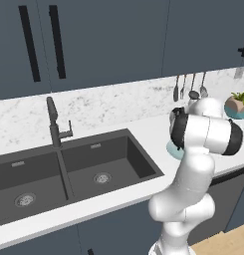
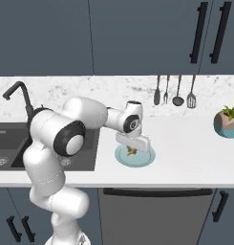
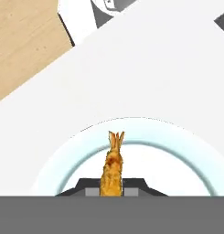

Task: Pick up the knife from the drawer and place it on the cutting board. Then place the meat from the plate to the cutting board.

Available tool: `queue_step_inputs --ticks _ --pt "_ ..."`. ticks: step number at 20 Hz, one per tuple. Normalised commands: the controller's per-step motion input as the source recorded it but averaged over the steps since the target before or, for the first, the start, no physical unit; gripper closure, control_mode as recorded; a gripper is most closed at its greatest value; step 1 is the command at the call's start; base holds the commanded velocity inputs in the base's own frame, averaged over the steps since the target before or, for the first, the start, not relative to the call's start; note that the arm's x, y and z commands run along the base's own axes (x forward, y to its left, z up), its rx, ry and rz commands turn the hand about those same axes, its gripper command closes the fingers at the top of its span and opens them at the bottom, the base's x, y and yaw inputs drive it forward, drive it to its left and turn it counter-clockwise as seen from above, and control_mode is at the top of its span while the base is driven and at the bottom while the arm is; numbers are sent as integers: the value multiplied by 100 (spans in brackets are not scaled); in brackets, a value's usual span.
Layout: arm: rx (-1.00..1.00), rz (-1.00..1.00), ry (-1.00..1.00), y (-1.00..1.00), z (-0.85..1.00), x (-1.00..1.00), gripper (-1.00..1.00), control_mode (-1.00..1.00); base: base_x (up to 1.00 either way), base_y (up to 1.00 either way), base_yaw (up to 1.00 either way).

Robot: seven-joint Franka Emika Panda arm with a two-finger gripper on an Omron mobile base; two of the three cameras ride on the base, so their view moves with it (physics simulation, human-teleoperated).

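Note:
The plate (image 2: 133, 163), small, round and pale blue-green, lies on the white counter near its front edge; a sliver of the plate (image 1: 172, 150) peeks out beside the arm. My gripper (image 2: 132, 150) reaches down onto it. On the plate (image 3: 177, 148) lies the meat (image 3: 113, 162), an orange-brown stubby chunk with a forked tip, and the gripper (image 3: 112, 188) is shut on its near end, one dark finger on each side. From the right base camera the meat (image 2: 132, 152) is a small orange speck under the hand. The knife, the drawer and the cutting board are out of view.
A dark double sink (image 1: 68, 169) with a black faucet (image 1: 54, 122) lies left of the arm. Several utensils (image 2: 173, 91) hang on the marble backsplash. A potted plant (image 2: 228, 122) stands at the far right. Wooden floor (image 3: 22, 41) lies past the counter's edge.

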Motion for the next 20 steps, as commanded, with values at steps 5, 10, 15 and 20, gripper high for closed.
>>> queue_step_inputs --ticks 5,10,15,20 --pt "-2 -5 -5 54 99 -100 100 -100 0 0 0" --pt "-8 0 -2 29 49 -100 100 -100 0 0 0" --pt "-10 8 -3 18 48 -96 100 -100 0 0 0" --pt "-6 11 -1 29 18 -60 100 100 -40 39 10"
